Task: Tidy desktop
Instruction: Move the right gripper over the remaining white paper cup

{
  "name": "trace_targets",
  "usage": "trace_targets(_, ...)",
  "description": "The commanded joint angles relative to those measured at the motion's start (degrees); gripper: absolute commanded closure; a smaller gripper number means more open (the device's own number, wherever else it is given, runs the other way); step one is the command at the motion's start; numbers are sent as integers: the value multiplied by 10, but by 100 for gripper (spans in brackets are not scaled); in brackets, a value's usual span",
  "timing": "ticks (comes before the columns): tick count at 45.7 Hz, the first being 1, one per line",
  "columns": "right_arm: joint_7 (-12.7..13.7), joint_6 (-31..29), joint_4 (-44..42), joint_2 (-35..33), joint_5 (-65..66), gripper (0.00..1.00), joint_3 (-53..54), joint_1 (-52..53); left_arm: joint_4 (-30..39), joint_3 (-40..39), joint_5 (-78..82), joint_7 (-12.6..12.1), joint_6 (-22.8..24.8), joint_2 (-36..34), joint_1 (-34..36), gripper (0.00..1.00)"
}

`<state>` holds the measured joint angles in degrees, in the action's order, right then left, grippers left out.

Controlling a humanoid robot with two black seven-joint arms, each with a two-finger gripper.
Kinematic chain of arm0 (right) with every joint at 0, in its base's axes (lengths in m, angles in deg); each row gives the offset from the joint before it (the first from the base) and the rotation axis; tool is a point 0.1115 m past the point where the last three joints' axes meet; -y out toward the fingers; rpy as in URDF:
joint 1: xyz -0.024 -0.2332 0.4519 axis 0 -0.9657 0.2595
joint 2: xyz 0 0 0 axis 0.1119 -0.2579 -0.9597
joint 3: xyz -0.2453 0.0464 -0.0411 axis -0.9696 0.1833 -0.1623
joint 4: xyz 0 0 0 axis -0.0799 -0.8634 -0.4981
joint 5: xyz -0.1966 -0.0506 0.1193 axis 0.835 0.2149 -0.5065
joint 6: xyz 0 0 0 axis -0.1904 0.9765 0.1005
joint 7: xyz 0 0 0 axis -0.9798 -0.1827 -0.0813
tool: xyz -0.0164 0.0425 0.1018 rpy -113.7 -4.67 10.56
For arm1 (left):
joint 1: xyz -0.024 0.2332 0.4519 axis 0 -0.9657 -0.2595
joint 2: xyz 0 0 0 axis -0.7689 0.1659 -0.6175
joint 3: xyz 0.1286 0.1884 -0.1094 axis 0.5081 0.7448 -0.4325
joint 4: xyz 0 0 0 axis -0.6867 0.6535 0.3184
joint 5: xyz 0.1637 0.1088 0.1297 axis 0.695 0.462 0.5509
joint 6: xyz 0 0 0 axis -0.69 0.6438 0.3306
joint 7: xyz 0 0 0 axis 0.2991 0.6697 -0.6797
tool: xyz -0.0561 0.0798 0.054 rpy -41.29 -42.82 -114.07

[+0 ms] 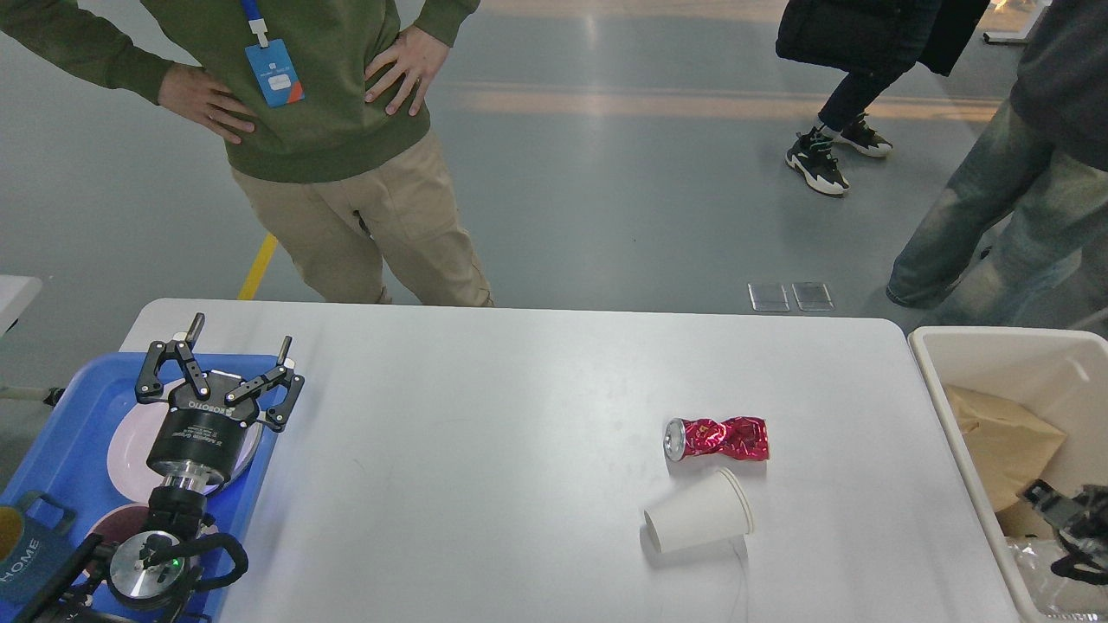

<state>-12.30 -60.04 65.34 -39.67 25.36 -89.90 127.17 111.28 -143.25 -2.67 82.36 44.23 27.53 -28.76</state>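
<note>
The desktop [485, 407] was the largest thing before us, a wide white top with rounded corners, reaching from the blue tray [61, 433] at our near left to the beige bin [952, 415] at our right. It was stiff and fixed, nothing for us to lift; what we judged we had to handle lay on it. The bin held crumpled brown paper [1004, 441]. The tray carried a pale plate [121, 450] under our left arm.

On the right half of the desktop lay a white paper cup [699, 522] on its side, mouth toward the right, and just beyond it, nearly touching, a crushed red can [718, 438] with its silver end toward the left. We judged both light. The cup would be soft and would crush under a hard squeeze, so a gentle pinch across its wall near the rim seemed best. The can, already twisted, would be stiffer and rather slick, best taken across its narrow waist.

Our left gripper [238, 339] hovered over the tray's far edge with its fingers spread wide and nothing between them, well apart from cup and can. Our right gripper [1069, 523] was over the bin at the right edge, dark and partly cut off; we could not tell whether it was spread or pressed together. It stood nearer the cup than the left one.
</note>
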Motion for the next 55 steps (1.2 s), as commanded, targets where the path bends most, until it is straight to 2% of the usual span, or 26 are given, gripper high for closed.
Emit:
trace_targets(1,7,-43,121,-39,30,0,-53,125,0,0,0,0,0,0,0,3)
trace_targets(6,10,-74,254,-63,35,0,-146,262,0,0,0,0,-1,0,0,3)
trace_targets(13,10,-139,406,-47,33,0,-259,459,0,0,0,0,0,0,0,3)
trace_targets(18,10,-230,475,-17,31,0,-279,581,0,1,0,0,0,0,0,3)
trace_targets(21,10,-296,503,-1,30,0,-280,644,0,1,0,1,-1,0,1,3)
trace_targets(22,10,-337,520,11,29,0,-279,689,0,1,0,0,-1,0,0,3)
trace_targets(26,11,-400,556,20,26,0,-274,771,0,1,0,0,-1,0,0,3)
trace_targets(28,11,-412,585,21,24,0,-272,806,0,1,0,0,-1,0,0,3)
trace_targets(36,9,-416,696,50,-21,0,-269,912,0,1,0,1,-1,0,0,3)
trace_targets(44,7,-380,795,72,-51,0,-259,1024,0,1,0,1,-1,0,0,3)
trace_targets(52,0,-313,811,106,-75,0,-264,1042,0,1,0,1,-1,0,0,3)
trace_targets(55,-2,-312,811,106,-79,0,-265,1042,0,1,0,0,-1,0,0,3)
